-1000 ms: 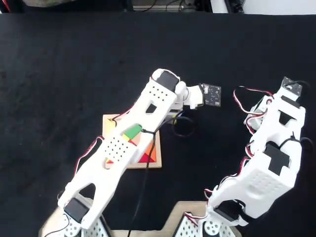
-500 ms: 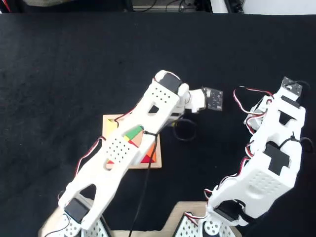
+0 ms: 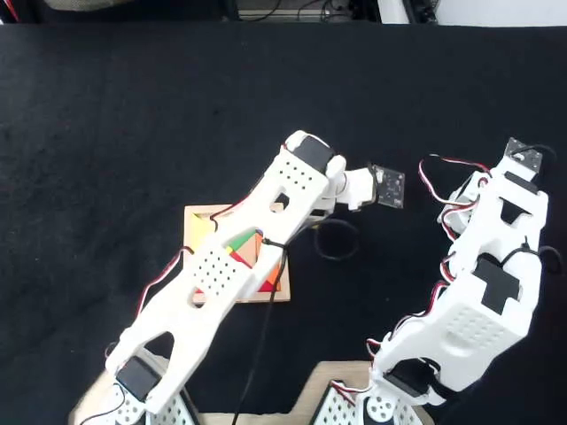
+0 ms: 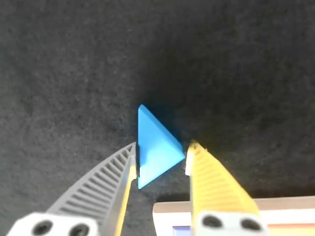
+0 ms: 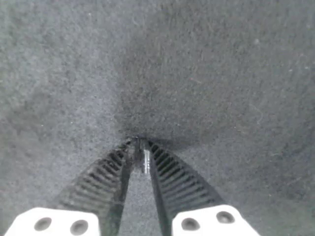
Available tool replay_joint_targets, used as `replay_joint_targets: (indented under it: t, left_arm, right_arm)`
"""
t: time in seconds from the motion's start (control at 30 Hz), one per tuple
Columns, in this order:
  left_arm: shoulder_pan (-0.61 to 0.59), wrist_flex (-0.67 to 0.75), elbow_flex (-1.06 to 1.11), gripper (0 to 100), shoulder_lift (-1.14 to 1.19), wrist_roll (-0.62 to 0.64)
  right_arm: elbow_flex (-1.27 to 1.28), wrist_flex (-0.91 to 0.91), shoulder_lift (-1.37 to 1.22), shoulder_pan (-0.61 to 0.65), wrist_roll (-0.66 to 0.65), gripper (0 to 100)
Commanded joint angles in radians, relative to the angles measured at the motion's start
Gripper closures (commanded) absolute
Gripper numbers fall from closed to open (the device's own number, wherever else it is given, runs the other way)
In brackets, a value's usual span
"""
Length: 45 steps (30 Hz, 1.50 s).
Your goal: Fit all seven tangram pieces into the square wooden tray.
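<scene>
From the high view, my left arm (image 3: 266, 230) lay stretched across the tray (image 3: 190, 213), which sat close to the near edge of the table (image 3: 106, 106), left of its middle. Over the last second that arm had swung a little to the right, carrying its wrist camera (image 3: 388, 187) further out past the tray's right rim. The tray itself had not shifted. With the arm swung that way, a little more of the coloured pieces (image 3: 266, 282) already seated in the tray showed beside it. My right arm (image 3: 487, 283) stood folded by the table's right edge and had kept still throughout.

In the left wrist view, my left gripper (image 4: 163, 145) had the blue triangle (image 4: 155, 147) between its fingers. The grey one lay flat against the long side and the yellow one touched the opposite corner, so I took it as clamped on the piece. The triangle was over the black cloth (image 4: 74, 59) just outside the tray's wooden rim (image 4: 236, 204). Whether it was lifted or resting on the cloth I could not tell. I judged the swing had been the reach for this piece, which now needed carrying back over the rim and turning to suit the gap left for it.

In the right wrist view, my right gripper (image 5: 140, 145) was closed, fingertips together on nothing, low over bare cloth
</scene>
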<state>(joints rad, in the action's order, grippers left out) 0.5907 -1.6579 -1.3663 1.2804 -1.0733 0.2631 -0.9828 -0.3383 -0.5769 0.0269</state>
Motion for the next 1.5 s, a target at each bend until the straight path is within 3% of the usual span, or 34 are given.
replay_joint_targets:
  t: [0.0,0.33,0.8,0.97,1.2,1.47]
  left_arm:
    - [0.038,-0.002,-0.010,87,-0.008,0.031]
    - [0.051,-0.101,-0.104,87,-0.008,0.035]
    - [0.016,-0.106,-0.128,87,-0.135,0.127]
    - [-0.027,-0.106,0.179,87,-0.393,0.115]
    - [-0.107,-0.097,0.734,86,-0.829,-0.023]
    - [-0.317,-0.011,1.000,87,-0.944,-0.032]
  right_arm:
    - [-0.042,-0.009,0.007,0.008,0.003,98.8]
    - [-0.042,-0.009,0.007,0.008,0.003,98.8]
    - [-0.042,-0.009,0.007,0.006,0.003,98.8]
    - [-0.042,-0.009,0.007,0.005,0.003,98.8]
    - [-0.042,-0.009,0.007,0.005,0.003,98.8]
    - [-0.042,-0.009,0.007,0.008,0.003,98.8]
